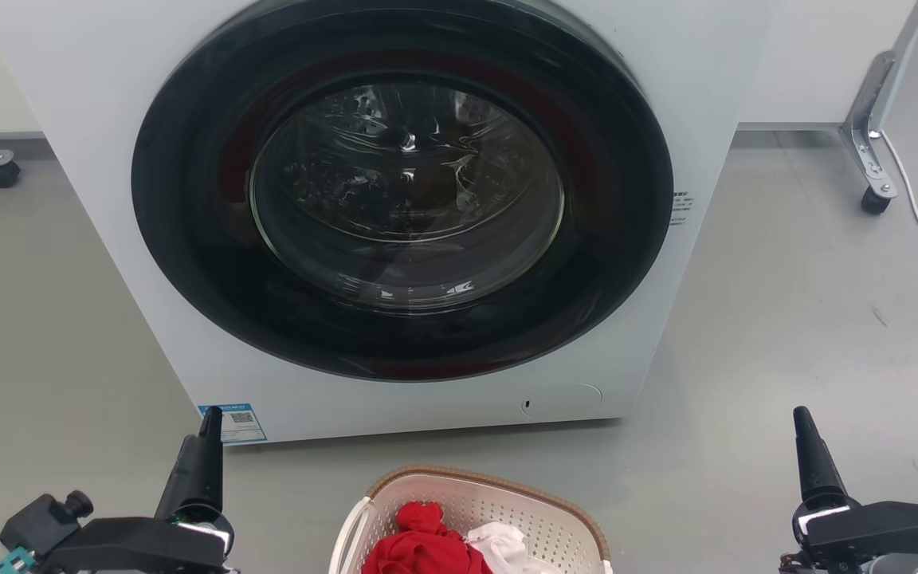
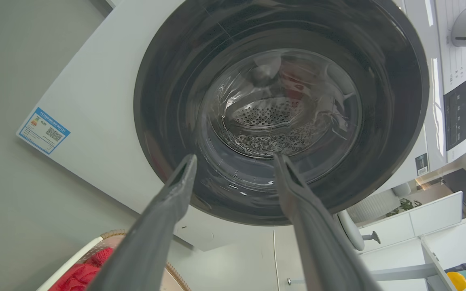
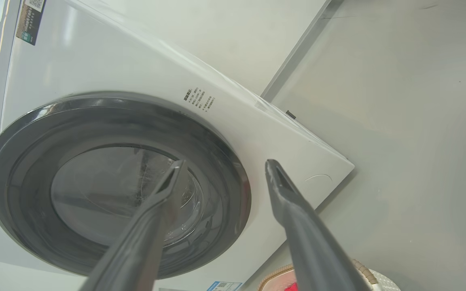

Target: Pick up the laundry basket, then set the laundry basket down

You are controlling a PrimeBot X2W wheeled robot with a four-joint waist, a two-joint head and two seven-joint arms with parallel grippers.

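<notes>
The laundry basket (image 1: 499,485) lies between the left gripper (image 2: 236,158) and the right gripper (image 3: 225,162), inward of and behind their tips. Its white side handle (image 1: 350,522) faces the left one, seemingly the nearer. Both grippers stand apart, empty.

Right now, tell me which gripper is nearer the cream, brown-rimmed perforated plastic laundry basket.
Left. The left gripper hangs close to the left of the laundry basket; the right gripper hangs farther off to its right.
</notes>
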